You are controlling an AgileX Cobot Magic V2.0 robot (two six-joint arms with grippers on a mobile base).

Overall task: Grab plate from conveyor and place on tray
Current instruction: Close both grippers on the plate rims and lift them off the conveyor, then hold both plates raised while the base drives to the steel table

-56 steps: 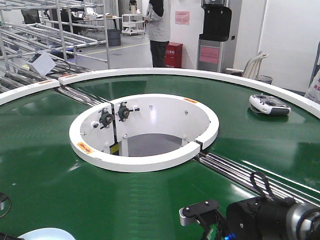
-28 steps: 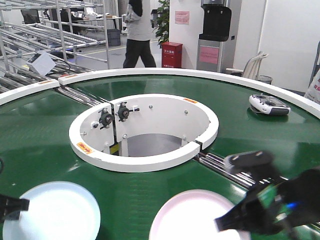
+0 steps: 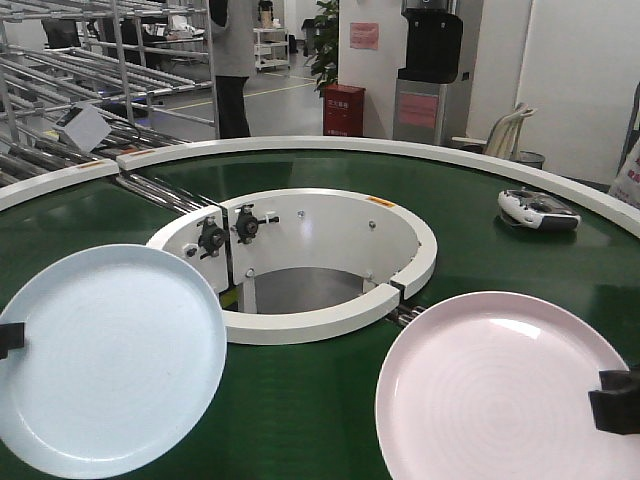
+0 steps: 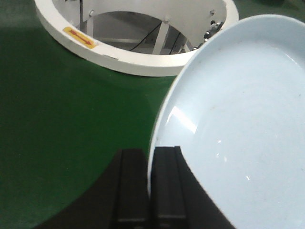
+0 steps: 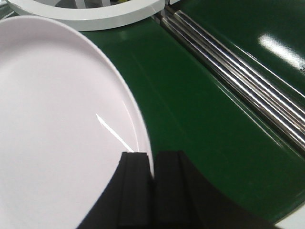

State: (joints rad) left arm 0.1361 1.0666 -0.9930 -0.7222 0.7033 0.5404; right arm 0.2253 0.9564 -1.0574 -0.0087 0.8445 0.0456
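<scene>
A light blue plate (image 3: 105, 355) hangs tilted above the dark green conveyor (image 3: 480, 260) at the left, overlapping the central ring. My left gripper (image 4: 150, 157) is shut on its rim, and only a black finger stub (image 3: 8, 340) shows in the front view. The blue plate (image 4: 238, 105) fills the right of the left wrist view. A pale pink plate (image 3: 500, 390) is held up at the right. My right gripper (image 5: 152, 160) is shut on the edge of this pink plate (image 5: 57, 119), with its body (image 3: 615, 400) at the plate's right. The tray is out of view.
The white-walled central opening (image 3: 330, 320) lies between the two plates. Steel roller strips (image 5: 238, 71) run across the belt right of the pink plate. A grey-white handheld device (image 3: 540, 208) rests on the far right belt. A person (image 3: 230, 60) stands behind, by metal racks (image 3: 60, 70).
Both plates have risen off the belt and now sit higher and larger in the front view. The right arm has risen and moved right, mostly out of frame. The person behind walked left.
</scene>
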